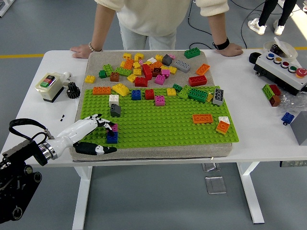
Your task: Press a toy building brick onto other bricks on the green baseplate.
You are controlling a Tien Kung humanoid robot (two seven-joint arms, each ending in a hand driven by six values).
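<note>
The green baseplate lies on a grey mat on the white table. Near its front left corner a small pink brick sits on a blue brick. My left hand reaches in from the lower left and stands open around this stack. Its fingers stretch out to the pink brick from the left, and the thumb lies flat on the mat just in front of the blue brick. I cannot tell whether the fingertips touch the pink brick. A grey brick and a white brick stand just behind.
Several loose bricks are heaped on the mat behind the plate. An orange brick stands on the plate at the right. A person rests one hand and the other hand on the far edge. A button box stands far right, a switch box left.
</note>
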